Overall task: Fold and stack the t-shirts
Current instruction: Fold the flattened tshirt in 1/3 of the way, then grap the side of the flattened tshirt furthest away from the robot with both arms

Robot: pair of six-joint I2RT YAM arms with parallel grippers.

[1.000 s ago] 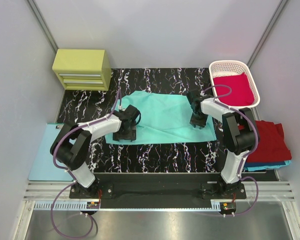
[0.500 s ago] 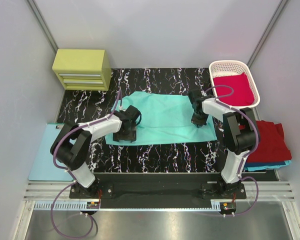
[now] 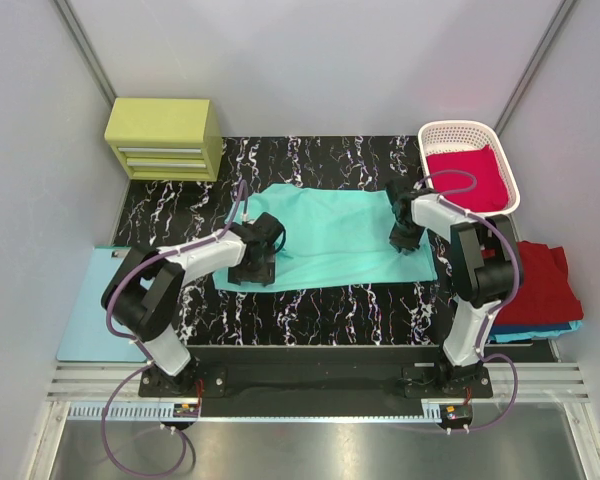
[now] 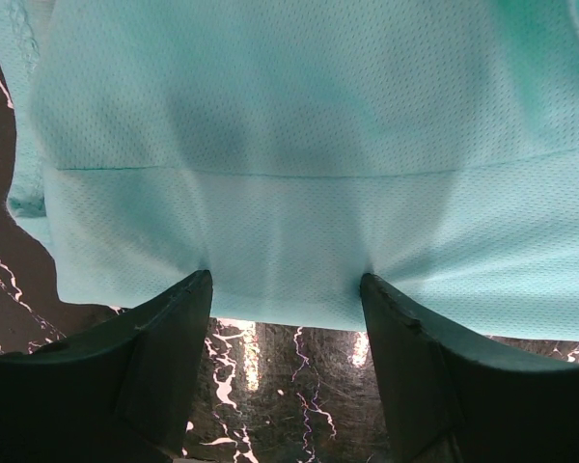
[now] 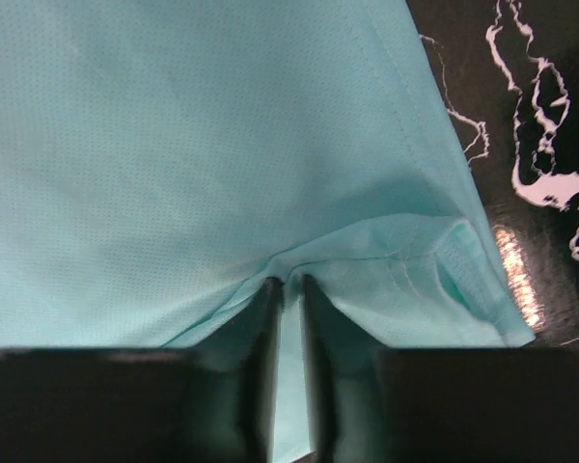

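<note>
The teal shirt (image 3: 330, 232) lies spread on the table (image 3: 320, 310), between the arms; the left gripper (image 4: 285, 285) has its fingers wide apart, tips on the shirt's near-left hem, cloth puckered at each tip; the right gripper (image 5: 291, 285) has its fingers almost together, pinching a ridge of the shirt by its right corner; a crimson shirt (image 3: 465, 180) sits in the basket (image 3: 460, 125); a dark red shirt (image 3: 540, 280) lies far right.
</note>
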